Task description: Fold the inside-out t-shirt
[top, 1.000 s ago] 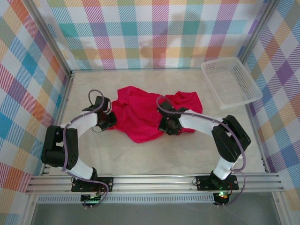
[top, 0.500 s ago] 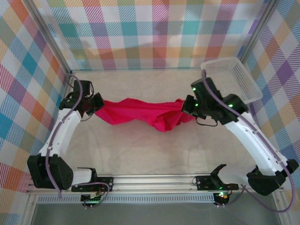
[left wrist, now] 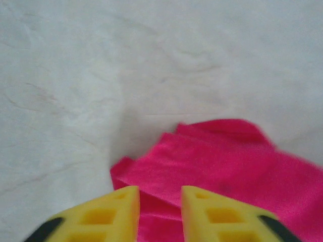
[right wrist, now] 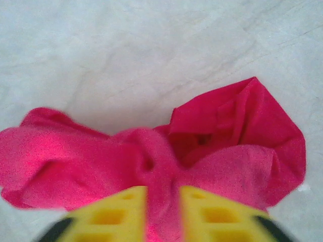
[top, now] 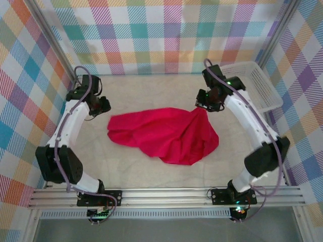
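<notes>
The inside-out t-shirt (top: 169,135) is crimson red and lies rumpled on the pale table, widest at its right side. My left gripper (top: 104,107) hovers just beyond the shirt's left tip. In the left wrist view its yellow fingers (left wrist: 121,212) stand apart, and the shirt's edge (left wrist: 212,166) lies on the table below the left gripper (left wrist: 160,194). My right gripper (top: 203,103) is at the shirt's far right corner. Its jaws are parted too, and in the right wrist view bunched red cloth (right wrist: 151,151) lies below the right gripper (right wrist: 164,194).
A white mesh basket (top: 262,88) stands at the back right, partly behind my right arm. Checked walls close in the table on three sides. A metal rail (top: 166,194) runs along the near edge.
Half a second ago the shirt hung stretched between both shut grippers. Now both jaws have parted and the shirt has dropped onto the table and spread out.
</notes>
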Available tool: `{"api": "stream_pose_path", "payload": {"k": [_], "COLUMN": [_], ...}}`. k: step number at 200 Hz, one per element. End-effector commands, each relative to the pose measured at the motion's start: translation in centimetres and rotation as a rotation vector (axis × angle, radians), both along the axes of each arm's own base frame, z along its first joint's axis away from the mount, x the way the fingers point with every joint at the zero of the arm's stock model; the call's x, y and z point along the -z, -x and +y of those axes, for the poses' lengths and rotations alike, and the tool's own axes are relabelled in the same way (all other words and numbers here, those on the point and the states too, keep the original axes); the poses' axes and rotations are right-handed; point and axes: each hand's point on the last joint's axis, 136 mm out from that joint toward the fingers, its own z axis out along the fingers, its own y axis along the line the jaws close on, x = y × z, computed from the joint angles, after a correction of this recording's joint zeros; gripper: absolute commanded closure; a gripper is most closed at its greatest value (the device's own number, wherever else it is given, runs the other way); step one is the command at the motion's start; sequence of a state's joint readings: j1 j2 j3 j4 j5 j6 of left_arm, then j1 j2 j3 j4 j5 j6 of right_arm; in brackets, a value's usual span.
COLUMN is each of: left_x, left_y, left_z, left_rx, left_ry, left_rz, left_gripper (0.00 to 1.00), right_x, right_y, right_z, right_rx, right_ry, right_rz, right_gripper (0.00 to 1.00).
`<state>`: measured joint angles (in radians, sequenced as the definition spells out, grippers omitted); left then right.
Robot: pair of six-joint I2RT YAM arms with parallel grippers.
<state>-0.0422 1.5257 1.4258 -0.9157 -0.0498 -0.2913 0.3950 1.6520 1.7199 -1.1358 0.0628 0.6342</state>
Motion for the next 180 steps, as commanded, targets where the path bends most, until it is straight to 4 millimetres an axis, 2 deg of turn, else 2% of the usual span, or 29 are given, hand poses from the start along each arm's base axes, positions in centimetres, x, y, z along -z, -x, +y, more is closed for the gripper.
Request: {"api": "stream_pose_path", "payload": {"k": [1,12,30,43,58,83,107,127,144,163,180], "left_x": [-2.9,-3.8,-3.8,-3.0,-1.2,2.6,5.8,8.6,10.9,12.6,12.6], "left_y": [1.5,1.6,2.3,3.1,3.8,4.3,5.4,6.7,7.1,6.8,6.0], "left_z": [-0.3,-3.3,-10.8,-16.5,-22.0,-28.2,-33.2,-36.2,-36.7,-35.7,-34.7], "left_rx": [0.034,0.088,0.223,0.334,0.444,0.578,0.714,0.794,0.815,0.796,0.782], "left_ry": [-0.106,-0.038,0.189,0.337,0.423,0.404,0.342,0.284,0.185,0.07,-0.003], "left_rz": [-0.049,-0.122,-0.213,-0.223,-0.18,-0.046,0.051,0.12,0.164,0.2,0.193], "left_gripper": [0.57,0.54,0.51,0.49,0.45,0.44,0.37,0.36,0.42,0.64,0.85], "right_x": [0.2,0.6,2.0,3.6,5.7,8.9,10.4,11.2,11.7,12.0,12.2], "right_y": [-1.4,-1.0,0.9,2.9,5.2,8.0,9.2,9.7,10.0,9.9,9.4], "right_z": [1.3,1.4,1.0,0.7,0.5,-0.5,-1.1,-1.2,-0.9,-0.3,0.9], "right_rx": [-0.062,-0.061,-0.043,-0.021,0.008,0.081,0.124,0.128,0.123,0.118,0.098], "right_ry": [-0.015,-0.019,-0.042,-0.076,-0.128,-0.16,-0.178,-0.186,-0.202,-0.234,-0.291], "right_rz": [0.01,0.027,0.045,0.068,0.089,0.122,0.131,0.142,0.157,0.166,0.167], "right_gripper": [0.42,0.39,0.38,0.41,0.47,0.49,0.48,0.45,0.44,0.43,0.42]}}
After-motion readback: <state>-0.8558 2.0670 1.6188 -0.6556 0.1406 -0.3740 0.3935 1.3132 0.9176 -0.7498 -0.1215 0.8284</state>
